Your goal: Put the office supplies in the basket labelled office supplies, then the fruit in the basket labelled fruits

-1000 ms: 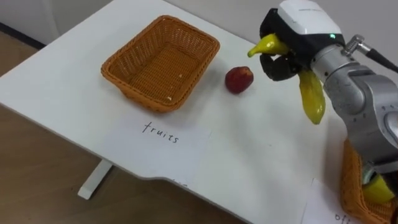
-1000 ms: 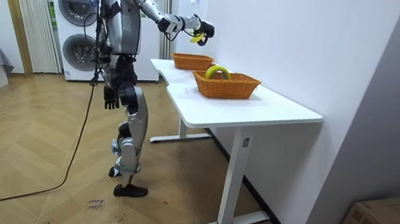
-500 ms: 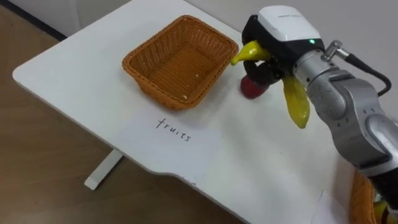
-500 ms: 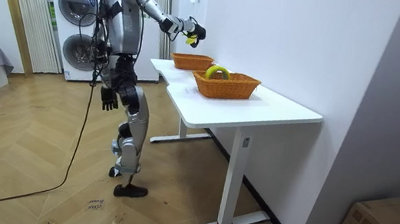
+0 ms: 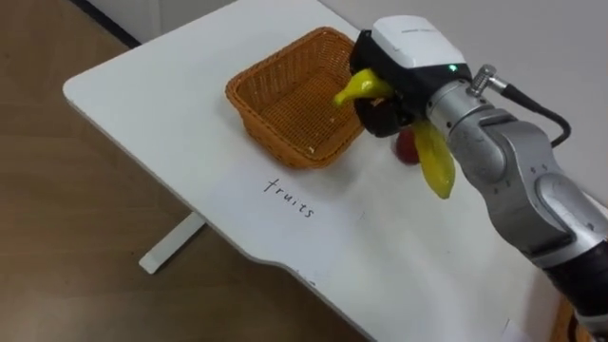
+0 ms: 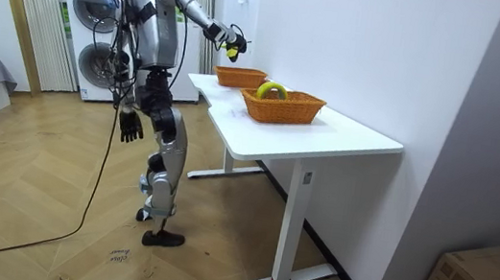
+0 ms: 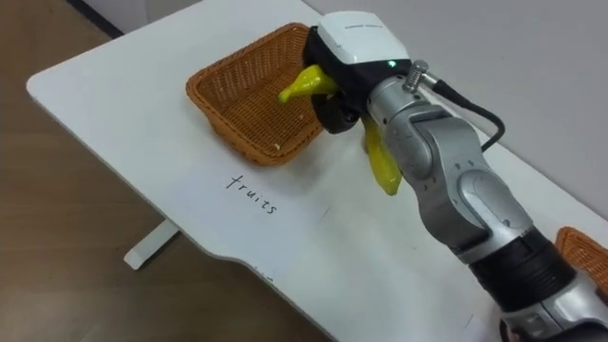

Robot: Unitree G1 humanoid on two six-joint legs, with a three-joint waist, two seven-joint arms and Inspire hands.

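We see a white rectangular table [image 5: 161, 104] carrying 2 baskets. The orange woven wicker basket [image 5: 255, 122] sits near its far edge, a white handwritten paper sheet [image 5: 285, 214] lies flat just before it, and a small red apple [image 5: 407, 148] rests beside it. The second orange wicker basket [image 6: 281, 110] stands well apart.

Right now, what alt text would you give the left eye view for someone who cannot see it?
The robot's right hand grips a yellow banana over the right edge of an orange wicker basket on a white table. A handwritten paper label lies in front of the basket, and a red fruit peeks out behind the banana.
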